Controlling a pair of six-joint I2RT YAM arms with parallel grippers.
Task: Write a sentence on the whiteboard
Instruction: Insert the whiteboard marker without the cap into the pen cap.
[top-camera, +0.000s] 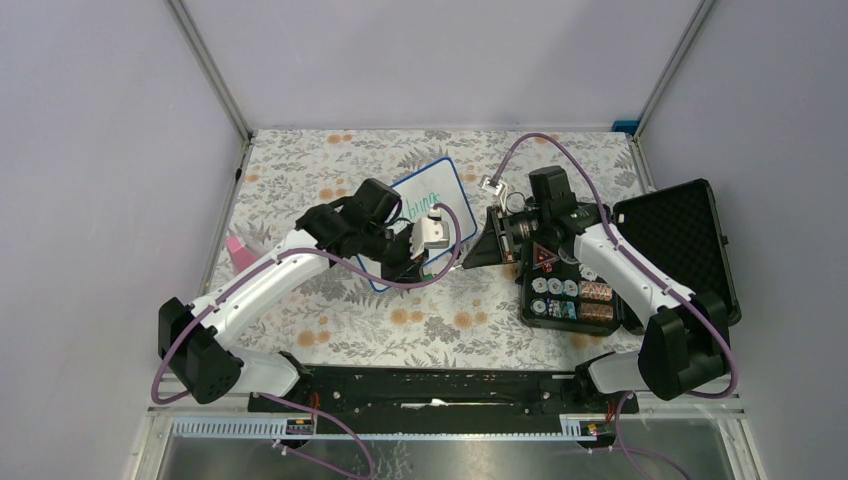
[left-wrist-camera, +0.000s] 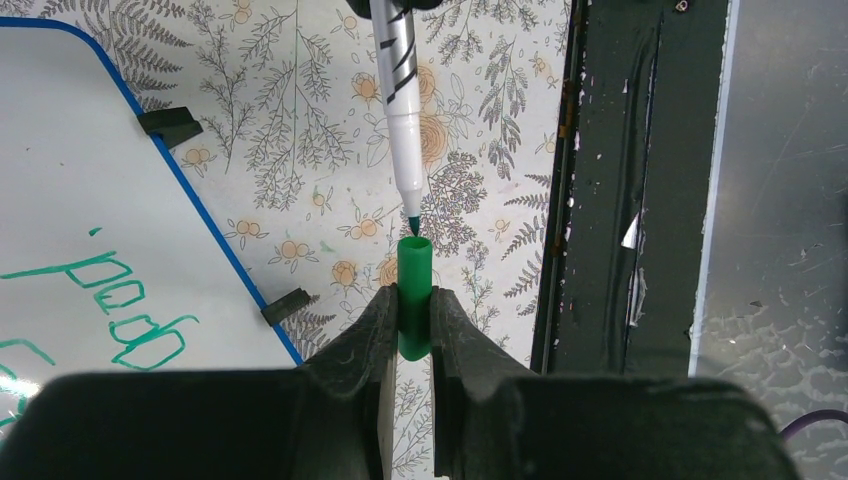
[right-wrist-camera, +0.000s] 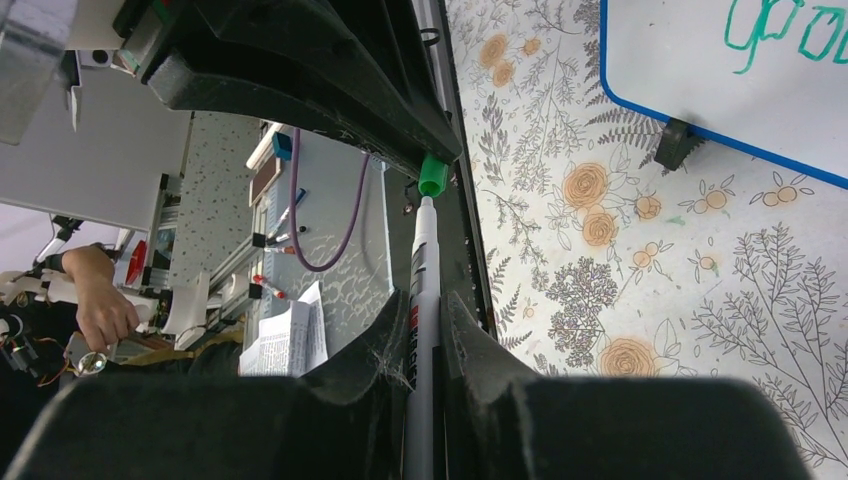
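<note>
The whiteboard (top-camera: 432, 192), blue-edged with green writing, lies on the floral table; it also shows in the left wrist view (left-wrist-camera: 90, 190) and the right wrist view (right-wrist-camera: 720, 70). My left gripper (left-wrist-camera: 414, 300) is shut on a green marker cap (left-wrist-camera: 414, 268), held above the table just off the board's near edge. My right gripper (right-wrist-camera: 428, 305) is shut on the white marker (right-wrist-camera: 424, 250). The marker (left-wrist-camera: 397, 90) points its green tip right at the cap's open mouth. In the top view the two grippers, left (top-camera: 420, 262) and right (top-camera: 466, 258), meet tip to tip.
An open black case (top-camera: 570, 300) with small items stands under the right arm, its lid (top-camera: 680, 240) lying to the right. A pink object (top-camera: 238, 250) lies at the left edge. A black rail (top-camera: 440, 385) runs along the near edge.
</note>
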